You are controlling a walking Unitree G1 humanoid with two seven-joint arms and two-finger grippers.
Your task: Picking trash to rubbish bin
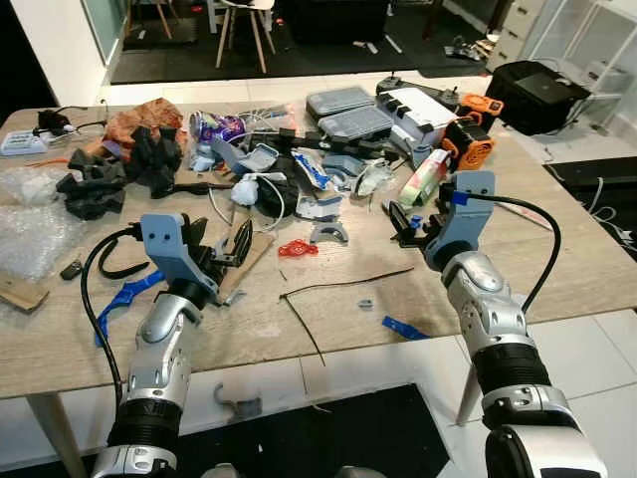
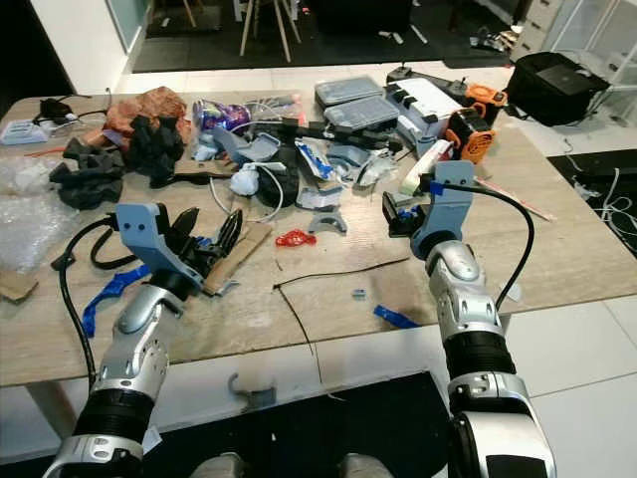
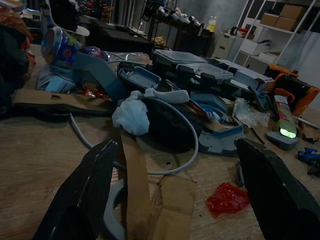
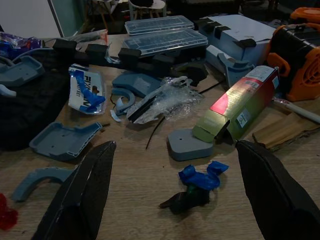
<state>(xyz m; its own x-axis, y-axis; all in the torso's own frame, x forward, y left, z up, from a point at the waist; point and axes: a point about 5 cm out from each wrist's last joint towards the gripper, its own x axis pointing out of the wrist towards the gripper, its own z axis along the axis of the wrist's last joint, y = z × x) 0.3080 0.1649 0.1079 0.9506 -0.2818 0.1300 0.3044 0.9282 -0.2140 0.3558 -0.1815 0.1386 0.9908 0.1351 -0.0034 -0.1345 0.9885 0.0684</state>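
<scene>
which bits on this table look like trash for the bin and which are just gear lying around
Likely trash, by the look of it:
- crumpled blue scrap between the right gripper fingers
- red scrap
- cardboard strip at the left gripper
- green and red carton
- clear plastic wrap

Probably just lying about:
- clear-lidded parts boxes
- orange tool
- black bag

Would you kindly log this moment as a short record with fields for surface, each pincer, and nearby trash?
Surface: cluttered wooden table
Left pincer: open, over a brown cardboard strip
Right pincer: open, facing a crumpled blue and black scrap
Nearby trash: red crinkled plastic scrap, green and red carton box, thin black cable tie
Bin: cannot tell where it is
</scene>
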